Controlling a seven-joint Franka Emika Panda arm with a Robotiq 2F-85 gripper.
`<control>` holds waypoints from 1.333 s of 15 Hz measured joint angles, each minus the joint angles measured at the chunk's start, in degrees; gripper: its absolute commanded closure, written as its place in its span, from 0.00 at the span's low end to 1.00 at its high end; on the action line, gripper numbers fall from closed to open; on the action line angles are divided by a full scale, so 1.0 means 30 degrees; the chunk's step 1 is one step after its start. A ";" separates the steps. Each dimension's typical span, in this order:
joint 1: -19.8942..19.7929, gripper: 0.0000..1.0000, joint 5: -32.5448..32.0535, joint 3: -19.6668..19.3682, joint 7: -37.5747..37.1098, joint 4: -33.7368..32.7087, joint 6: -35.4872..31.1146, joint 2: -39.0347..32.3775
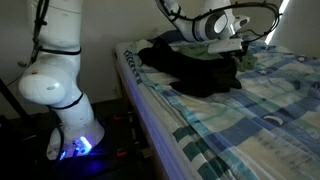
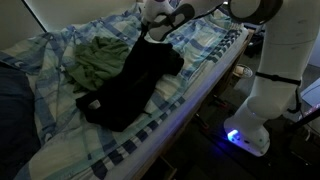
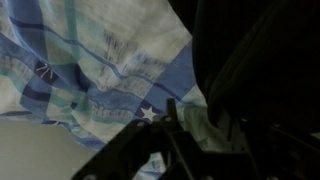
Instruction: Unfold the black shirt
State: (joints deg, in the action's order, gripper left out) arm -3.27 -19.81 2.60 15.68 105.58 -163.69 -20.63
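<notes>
Arm: smooth, rounded white links with dark seams at the joints, seen in both exterior views. Black cables run along the upper link and loop over the wrist housing, which is white with grey bands. Base: glows blue-violet. Tool: black; in the wrist view, dark blurred metalwork.

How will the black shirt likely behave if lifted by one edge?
The large black cloth shirt lies in soft folds on the blue-and-white plaid bedsheet, so it probably sags limply from any single grasp point. It is much longer than the gripper, so its far end would likely drag across the sheet rather than lift clear.
</notes>
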 measured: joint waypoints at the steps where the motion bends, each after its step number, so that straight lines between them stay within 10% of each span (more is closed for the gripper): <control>1: 0.0023 0.16 0.0000 -0.0128 -0.0002 0.0003 0.0001 0.0129; 4: 0.0281 0.00 -0.0297 -0.0870 -0.0255 0.0112 0.0004 0.0873; 11: 0.1520 0.00 -0.4494 -0.2802 -0.5506 0.2082 0.1994 0.4028; 20: 0.2435 0.00 -0.5529 -0.1060 -1.2775 0.4846 0.9457 0.7017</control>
State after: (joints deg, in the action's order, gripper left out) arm 4.03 -36.40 -0.58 -22.65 120.12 -135.32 0.42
